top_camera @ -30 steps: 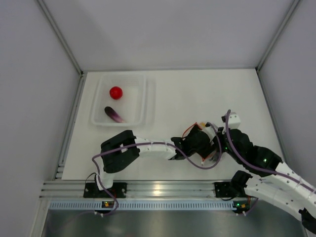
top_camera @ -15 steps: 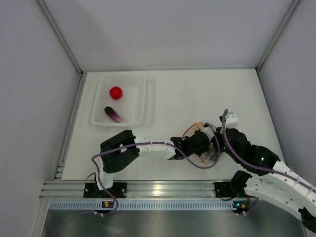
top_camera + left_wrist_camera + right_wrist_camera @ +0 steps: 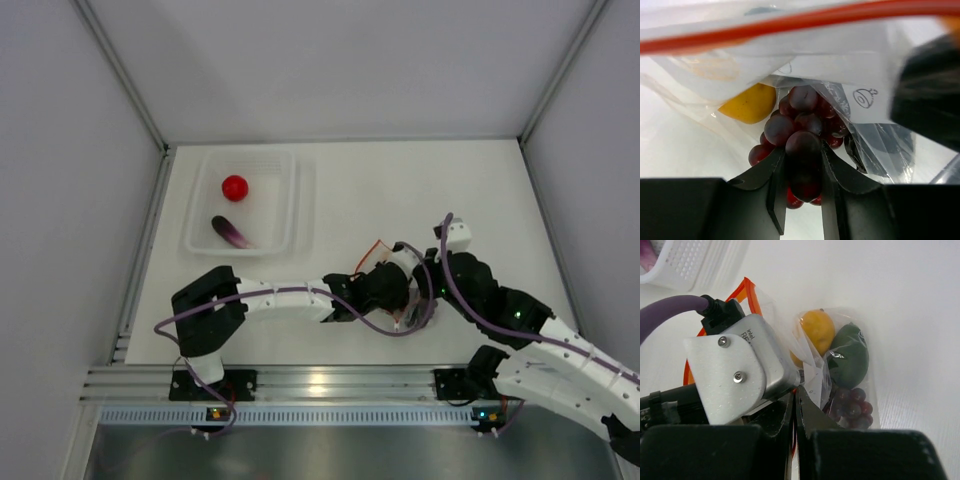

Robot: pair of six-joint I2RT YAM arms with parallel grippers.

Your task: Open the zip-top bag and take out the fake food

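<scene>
grape bunch (image 3: pixel 800 135) sits clenched in left gripper (image 3: pixel 802 160) inside zip-top bag (image 3: pixel 740 75); right gripper (image 3: pixel 796 397) pinches the bag wall, presumably anchoring it for withdrawal.

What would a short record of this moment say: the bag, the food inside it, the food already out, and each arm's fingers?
bag: between the two arms, mouth open
inside bag: lemon, grapes, green piece
in tray: tomato, eggplant
left fingers: reaching into the bag, shut on the grapes
right fingers: shut on the bag's plastic
</scene>
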